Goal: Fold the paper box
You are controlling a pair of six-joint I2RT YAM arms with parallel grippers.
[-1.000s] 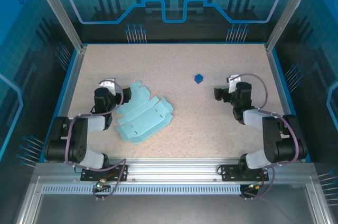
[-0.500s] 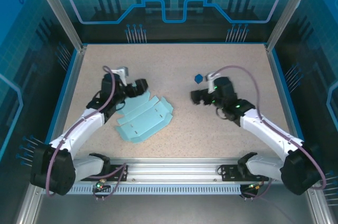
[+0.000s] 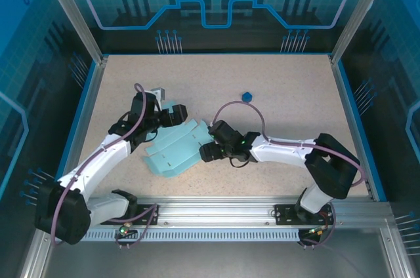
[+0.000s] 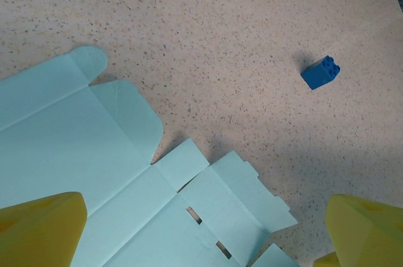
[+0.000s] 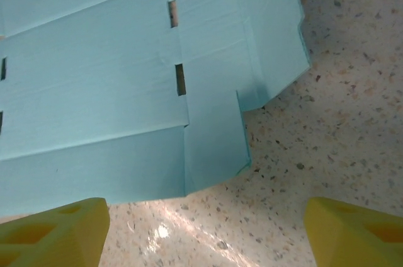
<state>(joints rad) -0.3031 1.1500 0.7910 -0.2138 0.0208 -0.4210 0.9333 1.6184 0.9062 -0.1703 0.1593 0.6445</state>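
The left arm reaches forward and inward. Its tool (image 3: 174,117) hovers over the far-left flaps of the paper box (image 3: 174,150), jaws spread wide, gripping nothing. The right arm stretches low and leftward across the surface (image 3: 295,81). Its tool (image 3: 203,153) is at the paper box's right edge, jaws apart and empty. The paper box lies flat, left of centre, its long panels running diagonally from near-left to far-right.

Paper box (image 3: 176,147) is plain pale sky-blue, and the table (image 3: 282,88) is beige with dark speckles all over. My fingers (image 5: 53,229) are bright yellow, and the little cube (image 3: 247,97) is deep blue.
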